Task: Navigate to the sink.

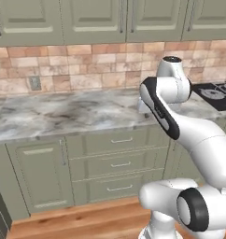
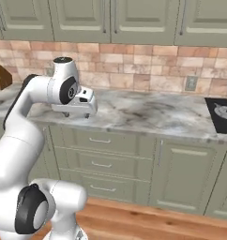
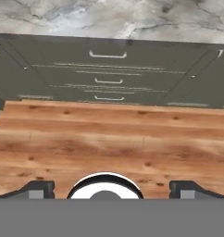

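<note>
The sink is out of view. My gripper (image 2: pixel 77 115) hangs folded close in front of the arm, short of the front edge of the marble counter (image 2: pixel 143 115), pointing down. In the hand view the gripper (image 3: pixel 112 190) is open, its two dark fingertips (image 3: pixel 39 190) stand far apart with nothing between them, above the wooden floor (image 3: pixel 109 139). The same grey-veined counter (image 1: pixel 63 114) runs across the left base view.
A black stovetop (image 1: pixel 216 93) sits in the counter at the right, also the stovetop (image 2: pixel 222 115). A knife block (image 2: pixel 0 76) stands at the far left. Green drawers (image 1: pixel 120 163) and cabinet doors (image 2: pixel 183 176) face me under the counter; a brick backsplash (image 1: pixel 87 65) with an outlet (image 1: pixel 35 83) is behind.
</note>
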Robot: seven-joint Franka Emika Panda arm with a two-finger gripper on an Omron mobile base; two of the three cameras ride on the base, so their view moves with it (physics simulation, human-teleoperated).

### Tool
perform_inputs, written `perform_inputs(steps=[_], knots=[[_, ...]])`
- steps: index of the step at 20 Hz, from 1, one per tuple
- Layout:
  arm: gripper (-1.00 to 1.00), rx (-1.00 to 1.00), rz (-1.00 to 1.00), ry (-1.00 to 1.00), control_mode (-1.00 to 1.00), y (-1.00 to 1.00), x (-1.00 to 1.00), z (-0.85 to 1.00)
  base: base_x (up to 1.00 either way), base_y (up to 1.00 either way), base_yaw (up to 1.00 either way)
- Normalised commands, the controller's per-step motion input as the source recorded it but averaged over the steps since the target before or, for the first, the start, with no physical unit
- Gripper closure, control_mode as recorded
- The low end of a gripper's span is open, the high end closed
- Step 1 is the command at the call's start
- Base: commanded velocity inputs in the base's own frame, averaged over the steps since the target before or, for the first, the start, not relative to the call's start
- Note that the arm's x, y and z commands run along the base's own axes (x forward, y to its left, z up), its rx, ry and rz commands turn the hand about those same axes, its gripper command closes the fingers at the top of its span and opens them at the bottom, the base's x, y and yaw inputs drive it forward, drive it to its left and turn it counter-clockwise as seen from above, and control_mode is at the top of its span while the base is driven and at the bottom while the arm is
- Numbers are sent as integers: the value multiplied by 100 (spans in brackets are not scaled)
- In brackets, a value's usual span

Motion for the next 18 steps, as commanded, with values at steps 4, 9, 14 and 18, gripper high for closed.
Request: perform_inputs(steps=[4, 9, 14, 18], knots=[[-100, 0, 0, 0, 100, 0, 0, 0, -36, -1, -8], [-100, 0, 0, 0, 100, 0, 0, 0, -24, -3, -55], [-100, 0, 0, 0, 100, 0, 0, 0, 0, 0, -76], [-100, 0, 0, 0, 100, 0, 0, 0, 0, 0, -80]])
